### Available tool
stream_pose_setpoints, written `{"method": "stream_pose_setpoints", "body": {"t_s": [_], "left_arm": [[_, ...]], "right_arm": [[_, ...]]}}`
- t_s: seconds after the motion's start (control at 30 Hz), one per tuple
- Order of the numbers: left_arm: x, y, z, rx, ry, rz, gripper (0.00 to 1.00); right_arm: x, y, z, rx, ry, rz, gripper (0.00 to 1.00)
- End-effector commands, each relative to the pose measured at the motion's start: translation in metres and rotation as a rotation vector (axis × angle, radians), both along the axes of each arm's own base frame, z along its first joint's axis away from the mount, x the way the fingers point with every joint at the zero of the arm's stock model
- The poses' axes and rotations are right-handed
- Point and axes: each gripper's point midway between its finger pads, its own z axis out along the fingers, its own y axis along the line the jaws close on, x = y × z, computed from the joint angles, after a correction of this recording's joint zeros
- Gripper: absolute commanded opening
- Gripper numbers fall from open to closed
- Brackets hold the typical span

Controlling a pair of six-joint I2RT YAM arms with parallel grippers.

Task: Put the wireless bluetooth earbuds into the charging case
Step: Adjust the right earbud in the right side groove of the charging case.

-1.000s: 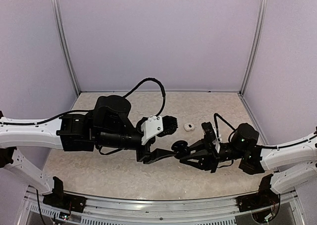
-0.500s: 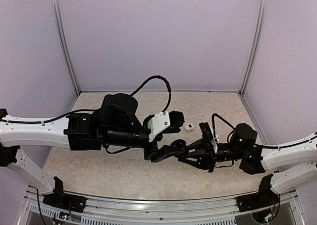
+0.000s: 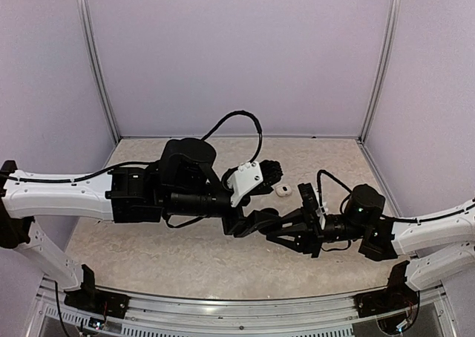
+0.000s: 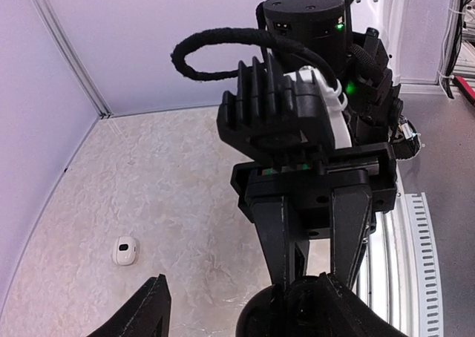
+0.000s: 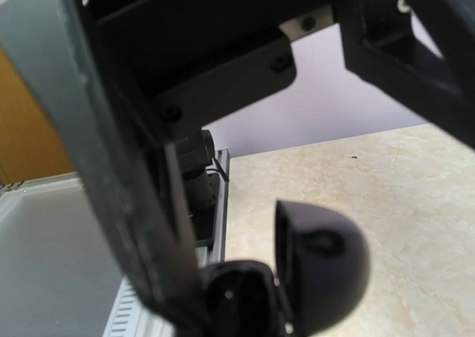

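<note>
Sliding left claw (image 3: 258,220), jaws apart, rightward up against right claw (image 3: 276,227) clamping black charging case (image 5: 319,266), lid up; probably steadying it, leaving white earbud (image 4: 125,250) on desk (image 4: 171,174).

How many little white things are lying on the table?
1. A small white piece lies near the table's middle. More may hide under the left arm or right arm.

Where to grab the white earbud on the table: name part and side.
Pinch the white earbud across its narrower width, coming straight down from above. It lies flat and alone on the table, a small rounded oval, so its long sides likely hold best.
</note>
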Motion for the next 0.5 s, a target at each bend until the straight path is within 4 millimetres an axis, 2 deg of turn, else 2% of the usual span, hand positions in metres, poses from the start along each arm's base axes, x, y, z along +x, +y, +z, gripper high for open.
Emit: {"method": "stream_pose_setpoints", "body": {"t_s": [0.0, 0.07, 0.17, 0.2, 0.3, 0.47], "left_arm": [[-0.001, -0.001, 0.008, -0.018, 0.005, -0.015, 0.68], [-0.009, 0.002, 0.012, -0.047, 0.005, -0.057, 0.72], [-0.018, 0.013, 0.029, -0.128, -0.012, -0.087, 0.78], [-0.019, 0.019, 0.041, -0.171, -0.023, -0.084, 0.81], [-0.012, 0.032, 0.052, -0.236, -0.01, -0.035, 0.89], [0.014, 0.056, 0.061, -0.308, 0.072, 0.087, 0.93]], "right_arm": [[-0.002, 0.0, 0.022, 0.053, -0.043, -0.007, 0.0], [0.0, -0.002, 0.022, 0.057, -0.045, -0.023, 0.0], [0.001, -0.004, 0.023, 0.062, -0.054, -0.038, 0.0], [0.002, -0.005, 0.023, 0.065, -0.059, -0.04, 0.0], [0.003, -0.009, 0.026, 0.079, -0.088, -0.062, 0.0], [0.008, -0.022, 0.032, 0.104, -0.194, -0.139, 0.0]]}}
